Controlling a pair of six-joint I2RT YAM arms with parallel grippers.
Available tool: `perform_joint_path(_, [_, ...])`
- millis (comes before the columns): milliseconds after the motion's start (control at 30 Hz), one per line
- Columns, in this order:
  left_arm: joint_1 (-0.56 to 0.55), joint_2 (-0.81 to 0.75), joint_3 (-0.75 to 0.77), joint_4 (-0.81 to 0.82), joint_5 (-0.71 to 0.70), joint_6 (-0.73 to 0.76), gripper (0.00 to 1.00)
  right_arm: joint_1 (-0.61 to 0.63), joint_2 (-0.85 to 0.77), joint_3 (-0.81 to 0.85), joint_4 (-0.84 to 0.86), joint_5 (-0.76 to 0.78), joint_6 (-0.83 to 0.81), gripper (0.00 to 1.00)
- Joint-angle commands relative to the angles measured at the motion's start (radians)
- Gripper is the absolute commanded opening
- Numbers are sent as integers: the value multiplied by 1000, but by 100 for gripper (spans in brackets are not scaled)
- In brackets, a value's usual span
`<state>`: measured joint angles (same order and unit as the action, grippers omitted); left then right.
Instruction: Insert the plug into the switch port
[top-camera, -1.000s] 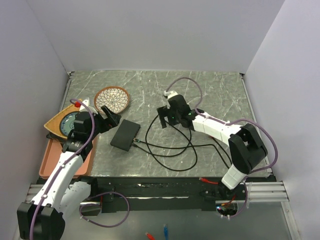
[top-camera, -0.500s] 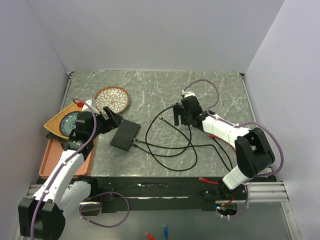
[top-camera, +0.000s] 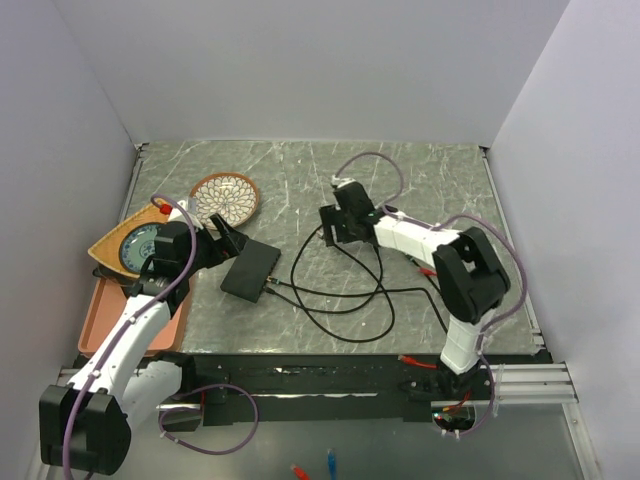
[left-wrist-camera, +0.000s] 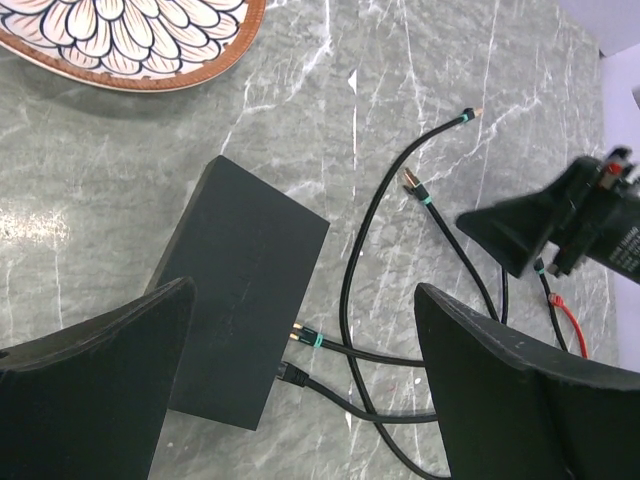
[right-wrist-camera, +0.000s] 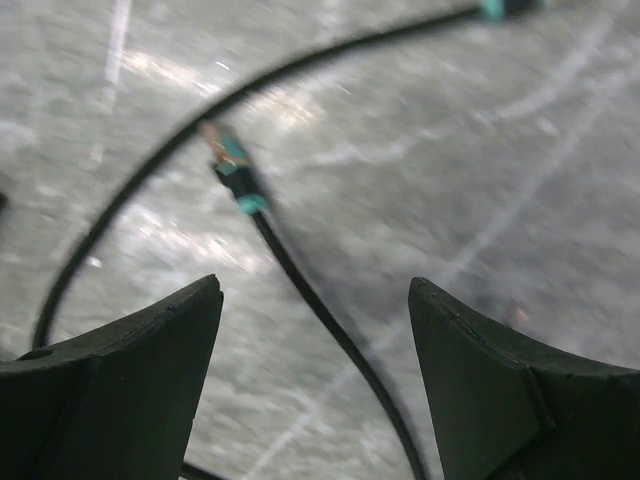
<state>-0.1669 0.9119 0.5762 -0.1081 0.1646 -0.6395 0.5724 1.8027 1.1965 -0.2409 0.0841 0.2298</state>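
The switch (top-camera: 250, 268) is a flat black box lying left of centre; it fills the lower left of the left wrist view (left-wrist-camera: 245, 290). One black plug (left-wrist-camera: 290, 375) sits in its port edge, and a teal-banded plug (left-wrist-camera: 305, 335) lies with its gold tip against that edge. My left gripper (top-camera: 226, 238) hovers open over the switch's far corner (left-wrist-camera: 303, 290). My right gripper (top-camera: 333, 232) is open above a loose teal-banded plug (right-wrist-camera: 230, 160), whose cable (right-wrist-camera: 320, 310) runs between the fingers untouched.
A round patterned dish (top-camera: 225, 197) sits behind the switch. A yellow dish (top-camera: 115, 245) and an orange tray (top-camera: 95, 320) lie at the left edge. Black cable loops (top-camera: 350, 300) spread across the middle. Another loose plug (left-wrist-camera: 468, 115) and a red cable end (left-wrist-camera: 565, 310) lie nearby.
The right gripper swung right, then came back left over the loose plug, its jaws narrowing a little. The left gripper shifted slightly toward the switch.
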Motion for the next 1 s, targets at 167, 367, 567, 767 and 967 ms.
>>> perform_joint_path(167, [4, 10, 1, 54, 29, 11, 96, 69, 167, 205, -61, 43, -32, 77])
perform_joint_path(367, [3, 21, -3, 62, 27, 11, 96, 76, 239, 227, -75, 80, -23, 68])
perform_joint_path(567, [4, 41, -3, 68, 35, 11, 96, 75, 256, 216, -61, 95, -29, 16])
perform_joint_path(767, [4, 36, -7, 64, 29, 12, 96, 50, 193, 187, -44, 134, -44, 0])
perform_joint_path(967, [4, 25, -10, 53, 23, 14, 96, -67, -16, 115, -55, 261, -30, 0])
